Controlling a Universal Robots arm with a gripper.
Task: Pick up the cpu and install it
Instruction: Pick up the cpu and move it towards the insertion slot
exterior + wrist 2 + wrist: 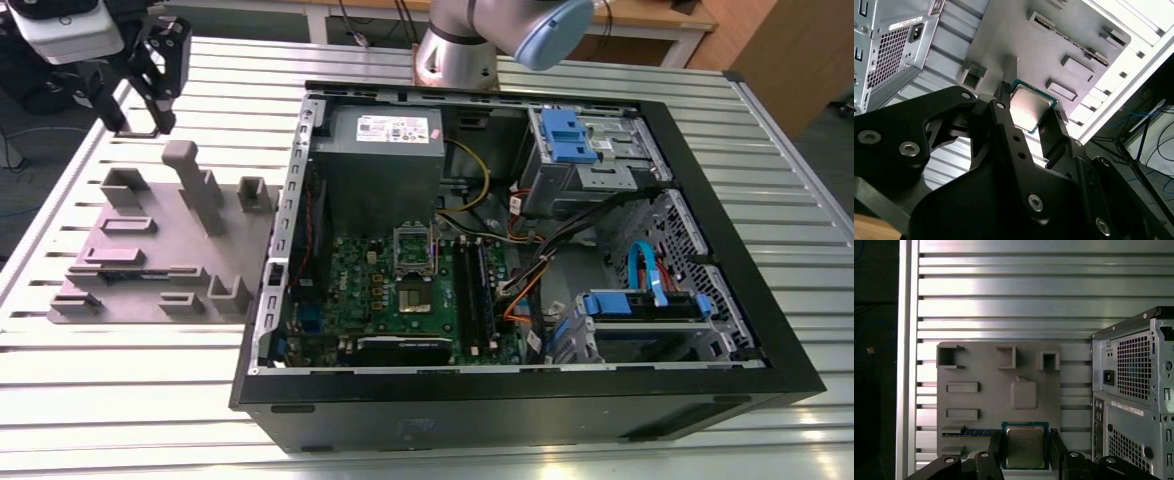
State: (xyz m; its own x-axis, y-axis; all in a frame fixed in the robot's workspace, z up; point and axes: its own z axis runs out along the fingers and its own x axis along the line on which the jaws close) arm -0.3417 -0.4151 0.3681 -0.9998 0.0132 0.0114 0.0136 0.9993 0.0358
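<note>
The cpu (1025, 446), a small square chip with a silver top and a thin greenish rim, sits between my gripper's (1025, 449) two black fingers (995, 446), which are shut on its opposite edges. In the second wrist view the cpu (1030, 106) hangs clear above the mauve-grey tray (1054, 45), held in the gripper (1029, 112). In the exterior view the gripper (140, 118) is high over the tray's (147, 250) far end, at that view's left. The metal-framed socket (415, 265) lies on the green motherboard inside the open computer case (534, 400).
The tray (989, 405) carries upright blocks and a thin memory stick (971, 431) along one edge. The case (1134, 390) stands right beside it on the slatted metal table (400, 60). Cables, blue drive brackets (567, 135) and a power supply (380, 140) fill the case.
</note>
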